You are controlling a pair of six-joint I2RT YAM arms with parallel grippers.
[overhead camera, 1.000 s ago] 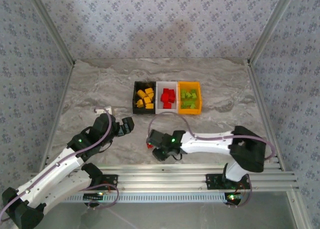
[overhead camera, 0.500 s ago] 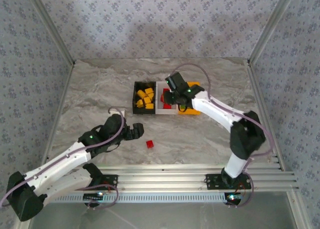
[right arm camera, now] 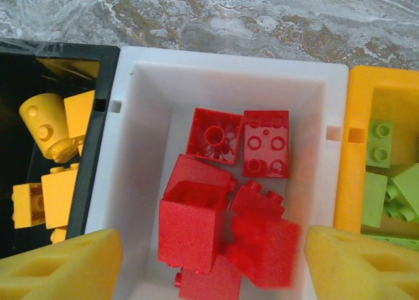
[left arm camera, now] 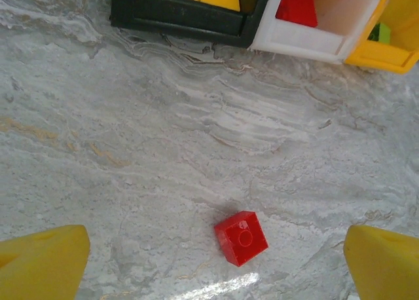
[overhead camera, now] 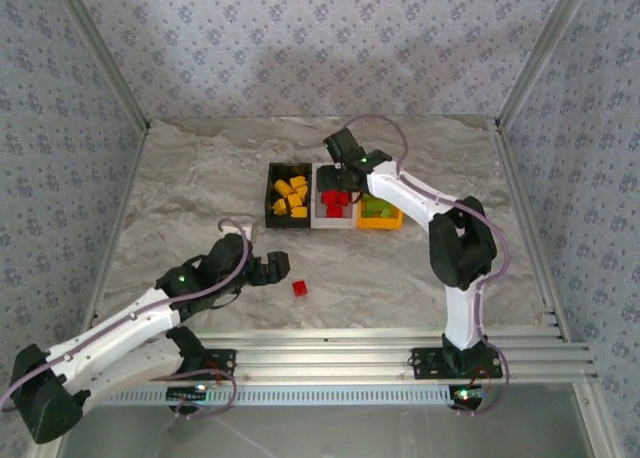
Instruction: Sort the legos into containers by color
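My left tool (left arm camera: 209,264) hangs wide open and empty over the worktop (left arm camera: 131,149), with 1 stray red brick (left arm camera: 241,238) lying below, roughly between its pads. I judge the brick light, stiff and slick, best pinched on 2 flat opposite sides. Farther off, my right tool (right arm camera: 209,267) hovers over the white bin (right arm camera: 229,61), jaws parted, gripping nothing. Red legos (right arm camera: 265,143) lie there, yellow legos (right arm camera: 46,126) in the black bin (right arm camera: 65,51), green legos (right arm camera: 378,143) in the orange bin (right arm camera: 357,103). I can read no writing anywhere.

Marbled tabletop (overhead camera: 190,168); seemingly floral walls (overhead camera: 320,43)
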